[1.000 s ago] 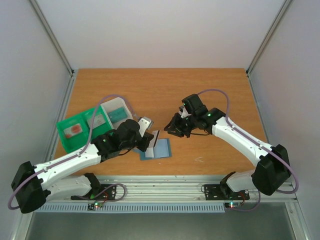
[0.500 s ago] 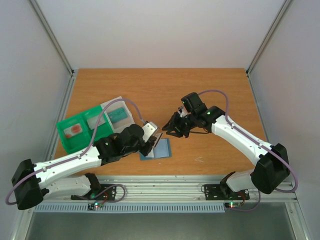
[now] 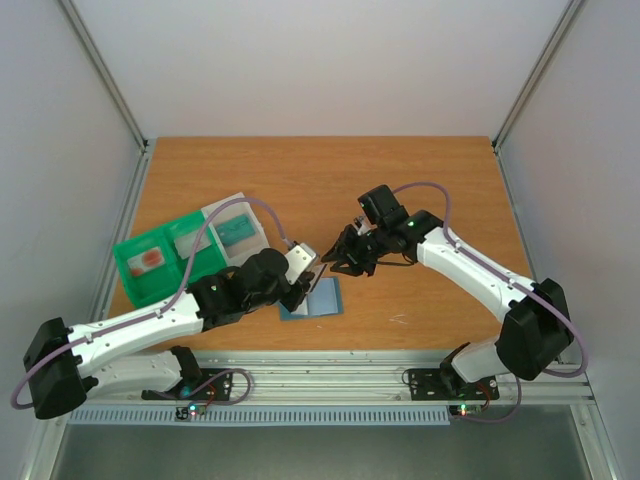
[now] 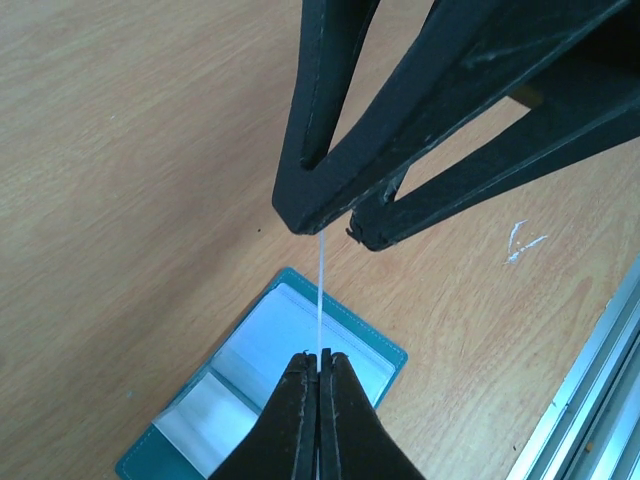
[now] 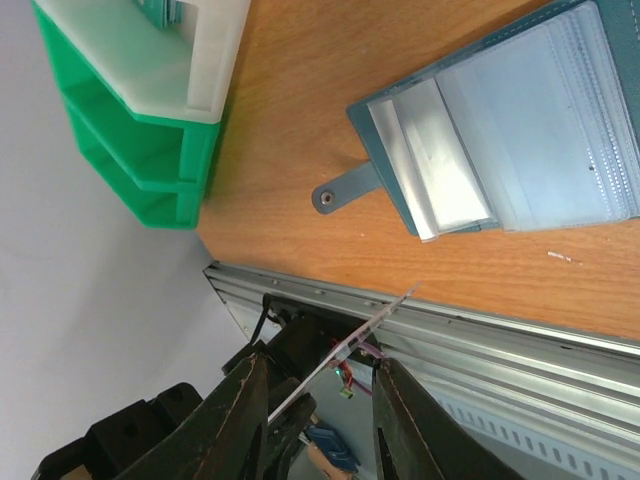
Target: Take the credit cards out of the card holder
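1. We see the left gripper (image 4: pixel 320 358) pinched tight on a thin pale card (image 4: pixel 321 300). The card shows edge-on in both wrist views, so we cannot read its face.
2. The card stands clear of the table (image 3: pixel 420 180), lifted above the card holder (image 4: pixel 350 350) and touching neither.
3. The right gripper (image 5: pixel 320 362) meets it from the right, jaws partly spread. One finger sits on each side of the card's free end.
4. In the right wrist view we see a gap between the card and only the right-hand one of the right gripper's fingers (image 5: pixel 240 410). It holds nothing.
5. The two grippers are very close together, tip to tip, over the near middle of the table.
6. The card holder lies flat and open on the table just beneath them, on their near side. Its slate-blue cover faces down and its clear pockets face up.
7. Its small strap (image 5: pixel 345 188), with a round snap, sticks out flat from one edge onto the wood.
8. Well to the left stands a green tray (image 5: pixel 140 170), with a whitish tray (image 5: pixel 215 60) touching its right side.
9. A teal card (image 3: pixel 237 231) lies in the whitish tray, well apart from the card holder.
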